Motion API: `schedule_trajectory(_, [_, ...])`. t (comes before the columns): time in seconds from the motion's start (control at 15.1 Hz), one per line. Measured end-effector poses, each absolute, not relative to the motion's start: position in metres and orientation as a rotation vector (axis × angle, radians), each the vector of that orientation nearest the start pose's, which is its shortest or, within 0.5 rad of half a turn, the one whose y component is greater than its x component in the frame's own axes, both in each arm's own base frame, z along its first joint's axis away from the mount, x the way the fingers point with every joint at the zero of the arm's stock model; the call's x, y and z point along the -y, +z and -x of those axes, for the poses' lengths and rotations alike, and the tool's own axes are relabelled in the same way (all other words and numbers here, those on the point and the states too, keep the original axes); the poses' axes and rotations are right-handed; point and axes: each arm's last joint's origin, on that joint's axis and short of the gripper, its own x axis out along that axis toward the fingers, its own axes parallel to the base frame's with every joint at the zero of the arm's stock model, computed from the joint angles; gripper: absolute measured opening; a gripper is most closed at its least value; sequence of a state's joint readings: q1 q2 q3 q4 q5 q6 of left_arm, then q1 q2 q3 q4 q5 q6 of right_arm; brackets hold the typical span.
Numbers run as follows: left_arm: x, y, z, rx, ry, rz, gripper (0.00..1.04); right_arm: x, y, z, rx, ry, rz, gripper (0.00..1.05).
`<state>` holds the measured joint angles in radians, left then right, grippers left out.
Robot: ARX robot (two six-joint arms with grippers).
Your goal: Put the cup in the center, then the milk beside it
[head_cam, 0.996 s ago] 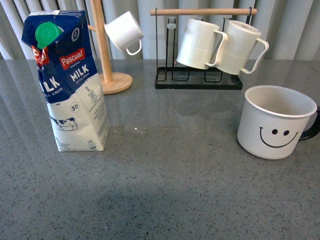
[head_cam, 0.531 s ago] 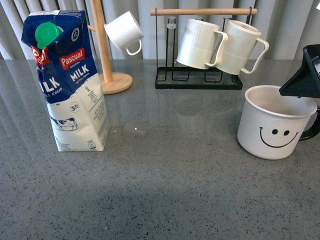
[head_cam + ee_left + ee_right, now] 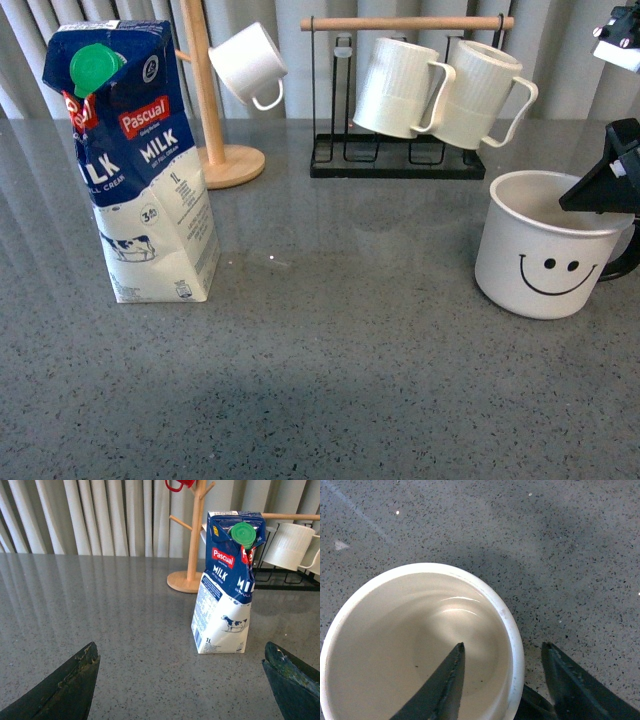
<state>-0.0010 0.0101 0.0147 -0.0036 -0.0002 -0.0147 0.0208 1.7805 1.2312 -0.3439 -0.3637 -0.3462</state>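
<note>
Right claw (image 3: 502, 646) — apparently open — straddles cup (image 3: 395, 630).

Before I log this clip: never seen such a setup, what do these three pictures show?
A two-armed robot at a grey table. The wide picture comes from a camera on its body; the other two from its wrists, where the dark wedges are gripper fingers. On the table: a milk carton left, a smiley cup right, mugs hanging behind. The right gripper is open, one finger inside the cup's rim, one outside. The left gripper is open, facing the carton. Nothing is held.
</note>
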Motion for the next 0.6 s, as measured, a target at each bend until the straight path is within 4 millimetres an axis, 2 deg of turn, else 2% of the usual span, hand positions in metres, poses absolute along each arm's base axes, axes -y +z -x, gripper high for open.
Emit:
schedule_trajectory(0.2, [0.000, 0.167, -0.097, 0.001, -0.001, 0.015, 0.98, -0.020, 0.211, -0.375, -0.806, 0.503, 0.167, 0.10])
schedule_trajectory(0.27, [0.000, 0.167, -0.097, 0.001, -0.001, 0.015, 0.98, -0.020, 0.211, -0.375, -0.806, 0.503, 0.164, 0.03])
schedule_trajectory(0.46, [0.000, 0.167, -0.097, 0.001, -0.001, 0.015, 0.98, -0.028, 0.214, -0.375, -0.806, 0.521, 0.159, 0.03])
schedule_trajectory(0.6, [0.000, 0.167, -0.097, 0.001, -0.001, 0.015, 0.98, -0.046, 0.220, -0.374, -0.800, 0.560, 0.156, 0.03])
